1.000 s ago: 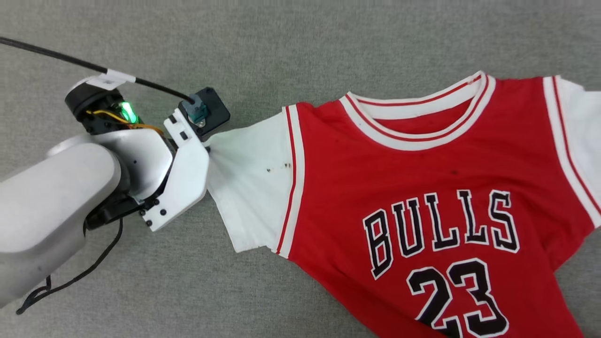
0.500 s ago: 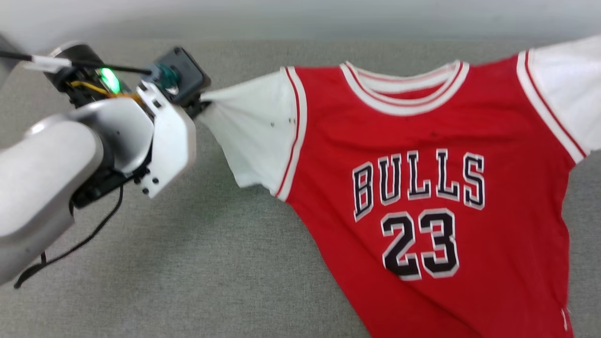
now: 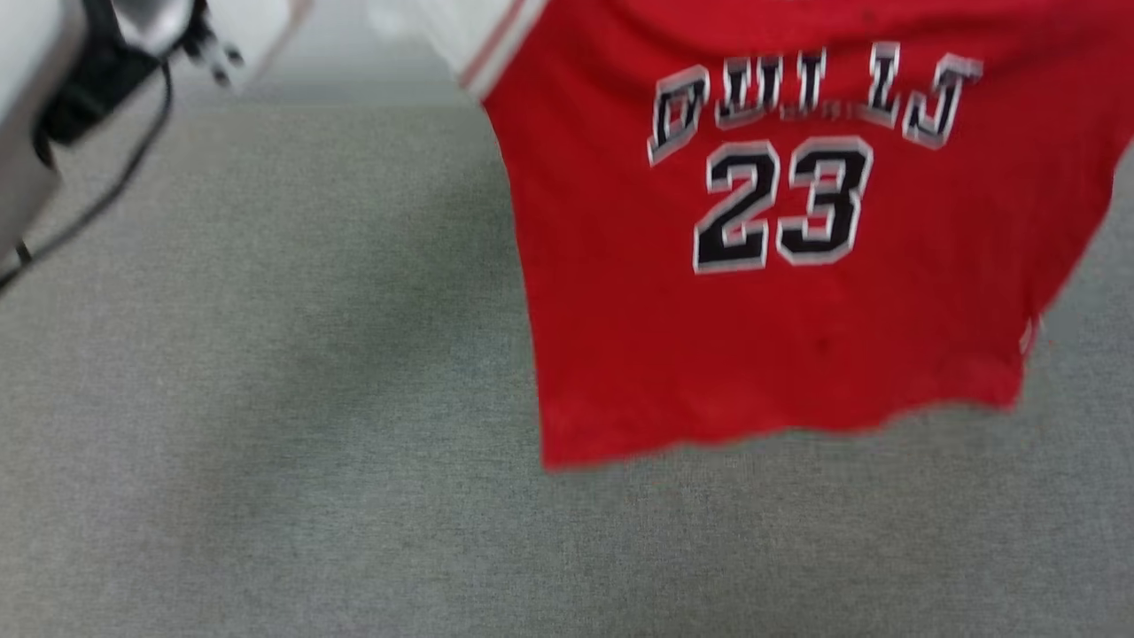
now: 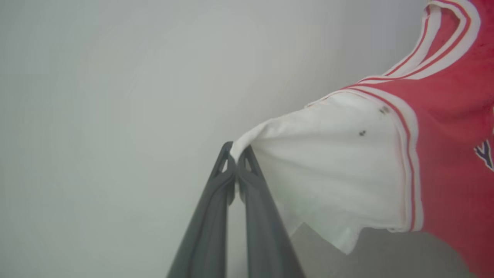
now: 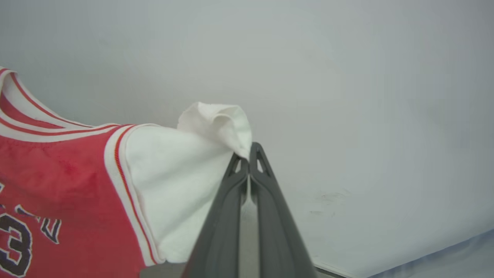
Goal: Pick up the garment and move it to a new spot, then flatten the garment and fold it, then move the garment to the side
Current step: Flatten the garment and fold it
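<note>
– Red shirt, where is it now?
– Up in the air; I hold the garment (image 3: 780, 310) by its two white sleeves. A moment ago it lay flat on the grey table (image 3: 266, 461); now it hangs with the number facing me, and its bottom edge looks free of the table.
– Are your pincers open?
– No; my left gripper (image 4: 236, 156) is pressed together on the tip of one sleeve (image 4: 328, 162); my right gripper (image 5: 250, 152) is pinching the bunched tip of the other sleeve (image 5: 185, 173). White cloth sits tight between the dark fingers on both sides.
– What else is new?
– The letters look blurry in my head view; I think the shirt is moving fast. Both pincers now point at a plain pale wall (image 4: 115, 96).
– What does that mean for the job?
– I think the pick-up is done; the carry to a new spot comes next. After that I must lay it flat and fold it; if one sleeve slips out, the shirt may drop in a heap.
</note>
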Motion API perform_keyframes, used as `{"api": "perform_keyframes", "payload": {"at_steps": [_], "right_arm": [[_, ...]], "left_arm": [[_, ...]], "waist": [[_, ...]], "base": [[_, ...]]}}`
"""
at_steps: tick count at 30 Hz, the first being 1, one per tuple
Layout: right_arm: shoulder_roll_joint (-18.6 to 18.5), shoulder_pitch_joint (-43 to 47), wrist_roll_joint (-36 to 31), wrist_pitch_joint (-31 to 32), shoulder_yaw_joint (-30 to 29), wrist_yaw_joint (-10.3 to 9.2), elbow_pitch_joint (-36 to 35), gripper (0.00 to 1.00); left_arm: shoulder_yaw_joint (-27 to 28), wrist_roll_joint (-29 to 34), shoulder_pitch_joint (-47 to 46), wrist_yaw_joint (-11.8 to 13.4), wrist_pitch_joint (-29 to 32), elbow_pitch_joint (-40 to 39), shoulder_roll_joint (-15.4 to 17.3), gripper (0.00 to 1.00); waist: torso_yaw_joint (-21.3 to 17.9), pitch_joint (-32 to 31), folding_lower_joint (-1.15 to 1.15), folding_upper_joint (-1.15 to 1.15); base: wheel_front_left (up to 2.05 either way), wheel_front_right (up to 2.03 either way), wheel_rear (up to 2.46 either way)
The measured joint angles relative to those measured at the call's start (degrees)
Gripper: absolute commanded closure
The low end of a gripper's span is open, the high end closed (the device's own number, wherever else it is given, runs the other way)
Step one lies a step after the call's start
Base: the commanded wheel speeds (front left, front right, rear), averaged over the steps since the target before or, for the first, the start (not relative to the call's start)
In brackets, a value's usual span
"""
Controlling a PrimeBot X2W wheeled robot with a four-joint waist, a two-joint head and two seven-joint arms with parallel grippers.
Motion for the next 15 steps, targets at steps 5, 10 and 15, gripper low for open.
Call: {"api": "perform_keyframes", "payload": {"at_steps": [5,10,15], "right_arm": [[3.9,-10.2,-4.2,-2.4,1.1,0.0,4.4,1.0],[7.0,-20.2,-8.2,-4.4,1.7,0.0,8.8,1.0],[10.1,-29.3,-11.9,-8.0,2.1,0.0,14.0,1.0]], "left_arm": [[2.6,3.5,-8.6,0.2,-4.0,5.8,-2.6,1.0],[4.6,6.9,-16.8,0.6,-8.1,10.8,-5.0,1.0],[6.2,9.0,-23.5,1.3,-11.9,16.3,-7.1,1.0]], "waist": [[-0.4,3.5,0.0,0.0],[-0.5,7.8,0.0,0.0],[-0.3,12.4,0.01,0.0]], "base": [[0.0,0.0,0.0],[0.0,0.0,0.0],[0.0,0.0,0.0]]}}
